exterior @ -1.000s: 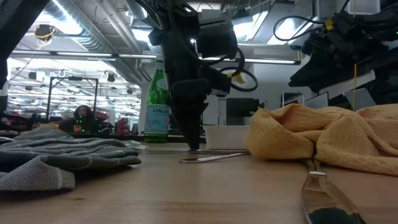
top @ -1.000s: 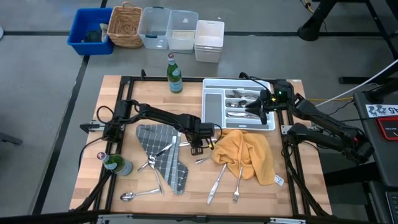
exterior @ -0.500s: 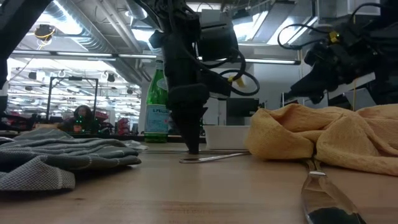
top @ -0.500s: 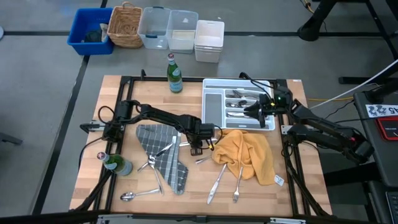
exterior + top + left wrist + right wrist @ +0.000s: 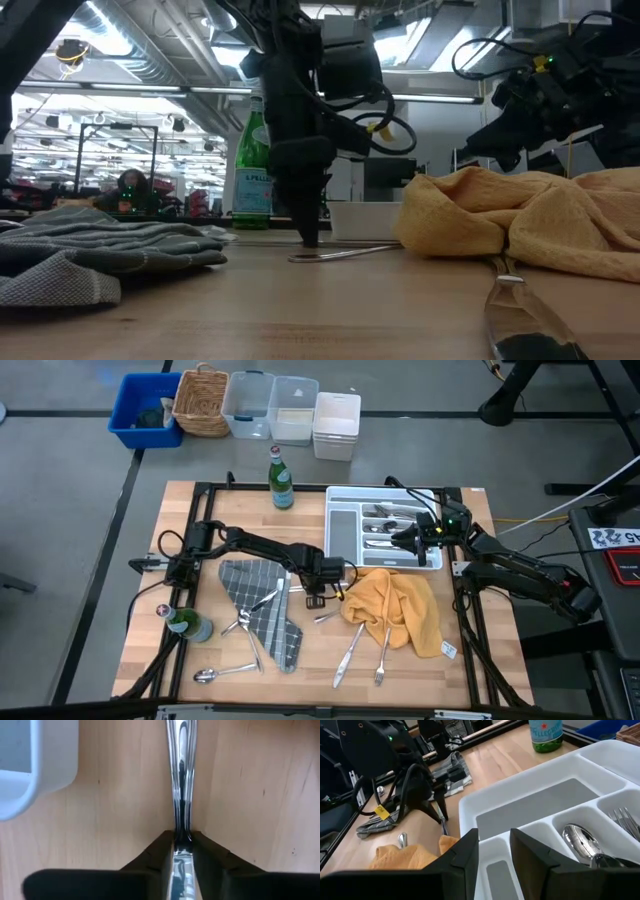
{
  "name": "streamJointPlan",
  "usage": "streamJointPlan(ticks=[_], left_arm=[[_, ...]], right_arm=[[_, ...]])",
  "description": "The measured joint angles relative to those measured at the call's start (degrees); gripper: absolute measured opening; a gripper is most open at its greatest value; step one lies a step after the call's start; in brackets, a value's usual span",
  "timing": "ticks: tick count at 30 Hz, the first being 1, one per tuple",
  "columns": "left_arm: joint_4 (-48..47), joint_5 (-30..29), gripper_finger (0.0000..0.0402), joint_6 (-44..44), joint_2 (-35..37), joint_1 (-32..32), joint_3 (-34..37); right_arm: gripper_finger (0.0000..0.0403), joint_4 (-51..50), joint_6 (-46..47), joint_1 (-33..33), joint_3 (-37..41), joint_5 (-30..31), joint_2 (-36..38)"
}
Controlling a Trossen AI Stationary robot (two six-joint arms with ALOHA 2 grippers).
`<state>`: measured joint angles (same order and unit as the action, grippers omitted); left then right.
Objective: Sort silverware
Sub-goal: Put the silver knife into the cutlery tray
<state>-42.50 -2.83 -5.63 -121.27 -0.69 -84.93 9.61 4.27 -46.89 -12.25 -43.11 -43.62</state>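
My left gripper (image 5: 315,599) points down at mid-table between the grey checked cloth (image 5: 265,615) and the yellow cloth (image 5: 400,605), shut on a piece of silverware (image 5: 182,780) that lies flat on the wood. My right gripper (image 5: 495,851) hovers open over the white tray (image 5: 345,525), holding nothing. Several forks and spoons (image 5: 385,520) lie in the tray's compartments. More silverware lies loose: one piece on the grey cloth (image 5: 262,600), a spoon (image 5: 225,673) near the front, two pieces (image 5: 350,650) by the yellow cloth. My left gripper pinches the piece's slim shaft (image 5: 182,836) between its two fingers. The fingers come from above, pointing down, and stand across the shaft. The piece lies flat on the table (image 5: 340,254), its length running away from the fingers.
One green bottle (image 5: 281,478) stands at the table's far edge, another (image 5: 188,623) at the left. Bins and a basket (image 5: 205,400) stand on the floor beyond. Bare wood lies along the near edge.
My right gripper has sunk a little over the tray's right side and tipped closer to level. The left arm has stayed where it was, over the piece on the wood.
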Motion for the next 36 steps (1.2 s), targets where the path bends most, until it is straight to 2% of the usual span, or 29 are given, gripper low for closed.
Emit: streamJointPlan(ticks=[7,13,27,36], left_arm=[[-0.2,0.0,0.0021,-0.2,0.0,0.0,0.0],[-0.1,0.0,0.0034,-0.6,-0.1,0.0,0.0],[-0.9,0.5,0.0042,-10.3,-0.5,-0.1,-2.7],[-0.6,1.3,0.0042,-11.1,-0.3,0.0,-2.8]], right_arm=[[0.0115,0.0,0.4,0.0,0.0,0.0,0.0],[0.0115,0.0,0.4,0.0,0.0,0.1,0.0],[0.0115,0.0,0.4,0.0,0.0,0.1,0.0],[0.0115,0.0,1.1,0.0,0.0,0.1,0.0]])
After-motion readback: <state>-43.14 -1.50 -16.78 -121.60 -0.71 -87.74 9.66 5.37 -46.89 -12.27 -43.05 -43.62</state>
